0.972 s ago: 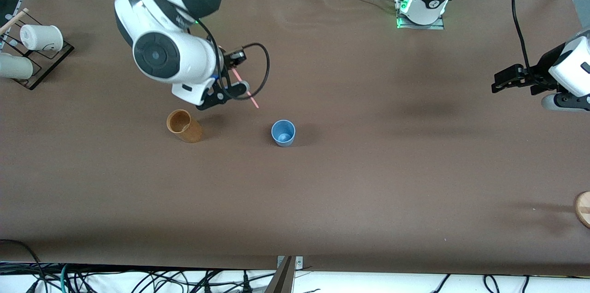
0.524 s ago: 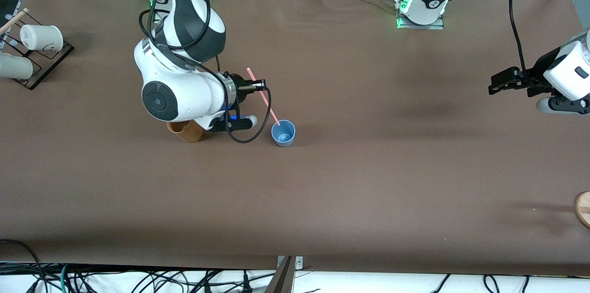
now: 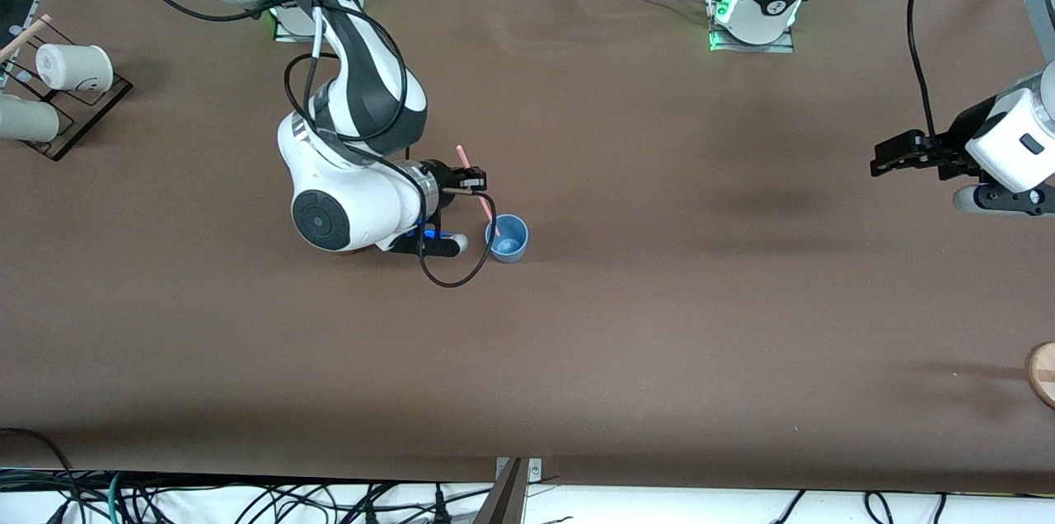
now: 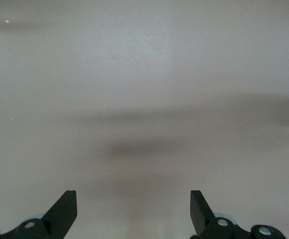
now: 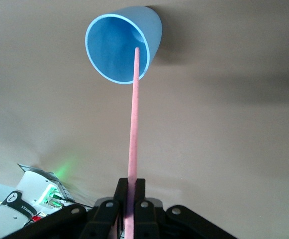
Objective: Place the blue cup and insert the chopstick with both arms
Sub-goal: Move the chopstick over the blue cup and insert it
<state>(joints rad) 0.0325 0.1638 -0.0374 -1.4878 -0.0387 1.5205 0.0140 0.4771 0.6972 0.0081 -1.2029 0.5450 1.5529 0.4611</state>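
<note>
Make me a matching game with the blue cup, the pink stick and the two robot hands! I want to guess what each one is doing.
Things:
1. blue cup
2. chopstick
3. left gripper
4. right gripper

States:
A. open, holding nothing, over bare table
B. standing upright on the table
C. shut on the stick
D. tilted, lower tip inside the cup's mouth

Pairs: 1-B, 2-D, 3-A, 4-C
</note>
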